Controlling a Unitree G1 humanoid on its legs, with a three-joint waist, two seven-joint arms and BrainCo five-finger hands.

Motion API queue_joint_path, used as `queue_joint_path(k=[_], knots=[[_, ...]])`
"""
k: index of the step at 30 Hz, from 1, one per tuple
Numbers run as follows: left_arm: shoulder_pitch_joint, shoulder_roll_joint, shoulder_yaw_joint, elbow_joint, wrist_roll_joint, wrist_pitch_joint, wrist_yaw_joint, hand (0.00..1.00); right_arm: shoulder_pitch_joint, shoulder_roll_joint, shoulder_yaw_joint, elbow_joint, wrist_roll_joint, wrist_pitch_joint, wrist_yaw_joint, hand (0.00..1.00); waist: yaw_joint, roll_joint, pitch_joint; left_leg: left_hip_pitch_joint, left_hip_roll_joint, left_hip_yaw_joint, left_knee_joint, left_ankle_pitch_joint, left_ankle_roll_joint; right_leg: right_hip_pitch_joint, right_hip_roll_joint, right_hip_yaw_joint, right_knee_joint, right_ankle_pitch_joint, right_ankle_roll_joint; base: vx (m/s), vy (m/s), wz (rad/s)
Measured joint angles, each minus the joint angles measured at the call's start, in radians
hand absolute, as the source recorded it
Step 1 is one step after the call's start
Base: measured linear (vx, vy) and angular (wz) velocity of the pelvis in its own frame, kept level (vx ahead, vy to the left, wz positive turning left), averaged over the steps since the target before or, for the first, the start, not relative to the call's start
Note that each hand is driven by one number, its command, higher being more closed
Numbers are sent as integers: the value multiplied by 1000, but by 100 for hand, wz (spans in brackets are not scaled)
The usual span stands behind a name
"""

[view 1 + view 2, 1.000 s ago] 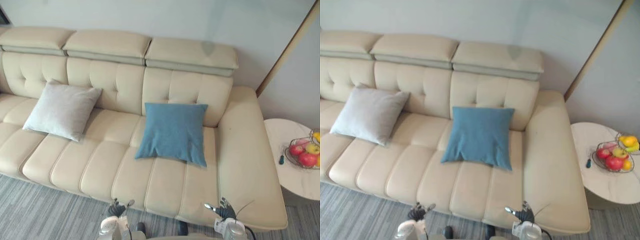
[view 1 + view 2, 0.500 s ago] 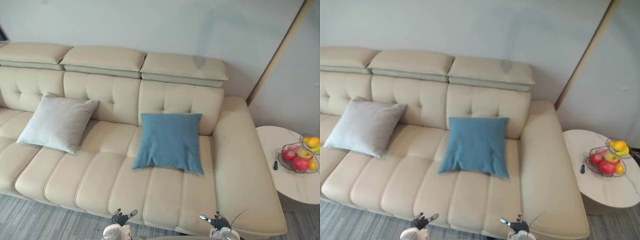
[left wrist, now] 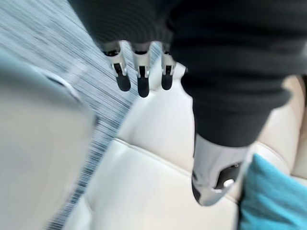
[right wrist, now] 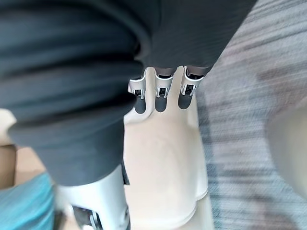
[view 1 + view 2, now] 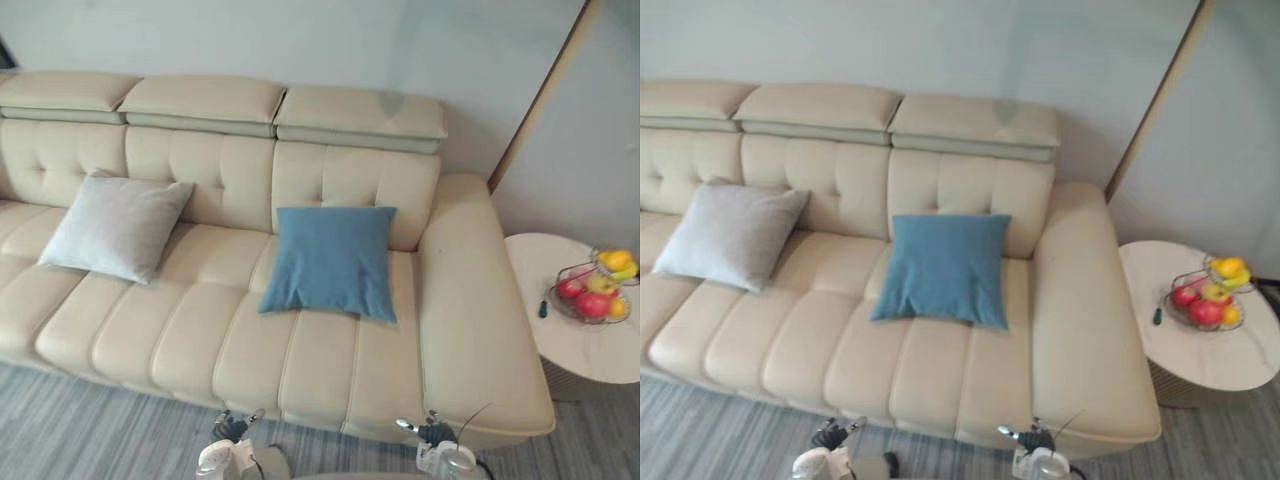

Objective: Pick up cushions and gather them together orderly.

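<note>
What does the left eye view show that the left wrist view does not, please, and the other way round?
The left eye view adds the grey cushion, the round side table, its fruit basket and the right hand. The left wrist view adds a close look at the left hand, fingers straight and holding nothing, over the cream sofa near its front edge. Both take in that hand, the blue cushion, the sofa and the grey carpet.

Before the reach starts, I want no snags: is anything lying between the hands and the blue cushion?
Nothing visible does. Only bare sofa seat separates the left hand and right hand from the blue cushion; the grey cushion lies further along to the left.
</note>
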Motion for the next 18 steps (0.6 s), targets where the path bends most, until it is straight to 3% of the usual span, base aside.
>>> queue_joint_path(k=[1,2,4,5,8,10,11,14,18], knots=[[0,-2,1,3,0,0,2,0,7,2,1,7,1,0,-8,0,-1,6,5,-2,8,-23,-38,51,-4,-11,10,-35,-10,-3,-11,-332,-209,36],[1,-1,1,1,0,0,2,0,11,3,2,14,1,1,-11,0,-1,2,7,0,6,-27,-44,60,-4,-13,7,-56,-11,-3,-51,-313,-171,26],[-3,0,3,2,1,0,2,0,5,-3,3,17,2,2,-13,0,-2,-4,12,-3,-4,-38,-1,24,-2,-25,-5,-77,-17,-1,-100,-242,-27,5],[-2,2,3,1,1,0,2,0,4,-5,3,20,1,2,-13,0,-2,-11,13,-10,-18,-57,46,-6,7,-33,-14,-77,-17,5,-104,-291,42,3],[-4,9,15,-8,0,-1,2,0,-9,-11,10,53,1,10,-11,0,-4,-38,22,0,-58,-93,259,-175,25,-65,-49,-53,-24,38,-85,-241,149,-5],[1,8,18,-3,0,2,2,0,-7,-11,9,57,-5,18,-8,0,-6,-38,22,49,-64,-105,285,-267,21,-77,-57,-32,-26,55,-60,-125,263,-24],[7,7,23,7,-1,7,1,0,-6,-15,6,69,-5,21,-7,0,-10,-25,10,95,-67,-97,195,-321,6,-82,-53,-14,-27,63,-38,-92,289,-23],[23,42,23,7,0,16,0,0,5,33,-1,80,-6,32,-1,0,-10,-80,-26,129,-125,-52,92,-271,40,-64,-89,28,-122,126,-15,-15,233,-25],[25,41,20,13,2,22,-2,0,19,35,-23,78,-5,35,0,0,-17,-77,-32,174,-169,-49,52,-262,60,3,-122,34,-197,166,-1,-8,164,4]])
